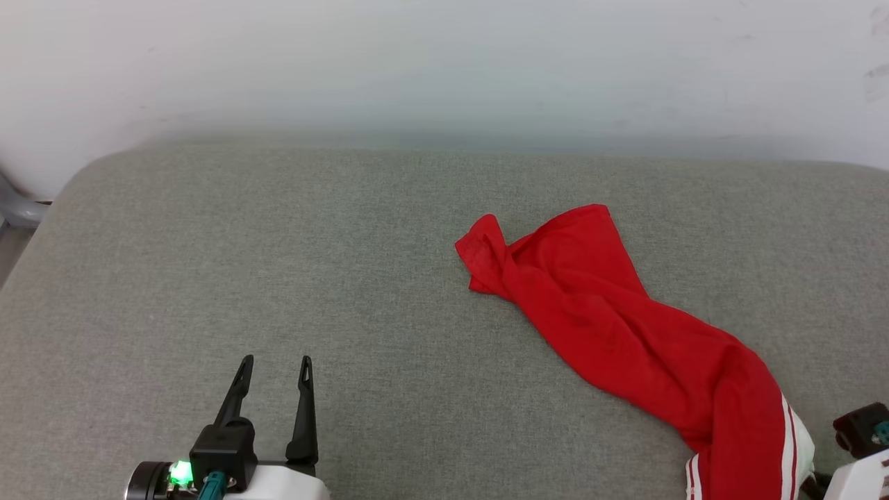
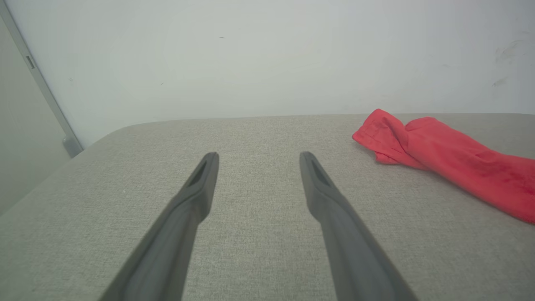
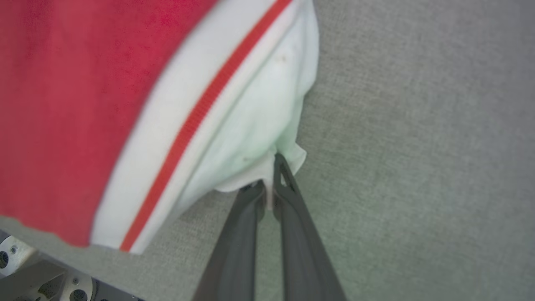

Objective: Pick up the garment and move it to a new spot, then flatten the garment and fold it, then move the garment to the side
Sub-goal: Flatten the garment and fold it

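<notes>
Garment: the garment, a bright red T-shirt, is seen bunched into one long, twisted band on the grey fabric surface.
Position: it is laid diagonally, from just right of the surface's middle down to the lower right corner of the head view.
Far end: a crumpled red fold is turned toward the wall and rests flat on the cloth.
Near end: the white sleeve and its red-and-white striped trim are gathered here, on the robot's right.
Right gripper: the right gripper is pressed together on the lower edge of the white sleeve, and a sliver of white cloth is pinched between its two dark fingers.
Lift: whether the held end is raised off the surface cannot be told.
Left gripper: the left gripper is spread wide, with nothing between its fingers.
Left gripper's place: it is held over bare grey fabric at the lower left of the head view, well apart from the garment, which is seen off to its right.
Surroundings: a plain pale wall is seen behind the surface's far edge.
</notes>
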